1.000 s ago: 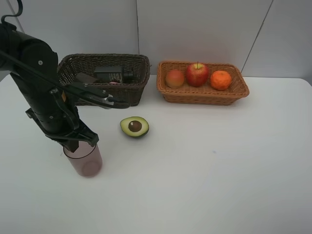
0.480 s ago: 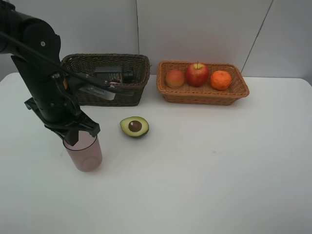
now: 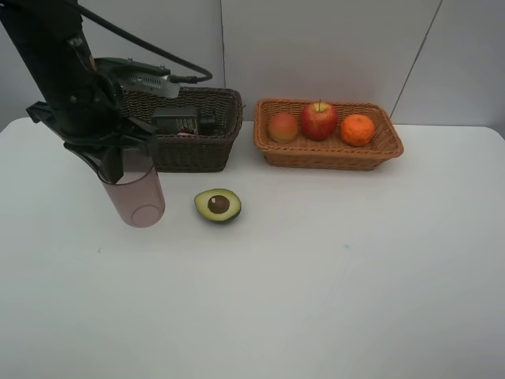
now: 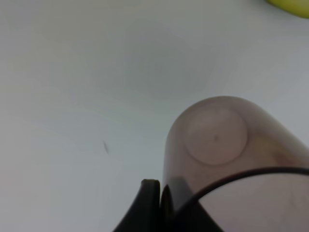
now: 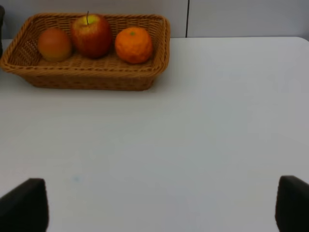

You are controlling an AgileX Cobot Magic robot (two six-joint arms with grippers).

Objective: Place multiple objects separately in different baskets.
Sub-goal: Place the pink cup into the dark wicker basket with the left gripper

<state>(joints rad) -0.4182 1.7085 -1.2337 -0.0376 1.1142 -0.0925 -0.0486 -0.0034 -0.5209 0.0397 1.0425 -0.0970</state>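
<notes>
**Mauve cup lifted by its rim for transfer to the dark basket**

The left gripper is clamped on the rim of the translucent mauve cup, one finger inside the wall and one outside. This rim pinch leaves the cup hanging upright below the jaws, clear of the table, so it can be lowered into a basket without tipping. The left wrist view looks down through the cup wall to its round base, which confirms the upright hang.

The cup hangs just in front of the dark brown basket. That basket already holds a dark pump bottle; other contents are too shadowed to identify with certainty.

The light orange-tan basket holds the peach-coloured fruit, red apple and orange tangerine in a row. Fruit is grouped there, containers in the dark basket.

The halved avocado lies cut face up on the table in front of the dark basket's right end, not yet sorted.

The right gripper stands wide open and empty above bare table, near the fruit basket.
</notes>
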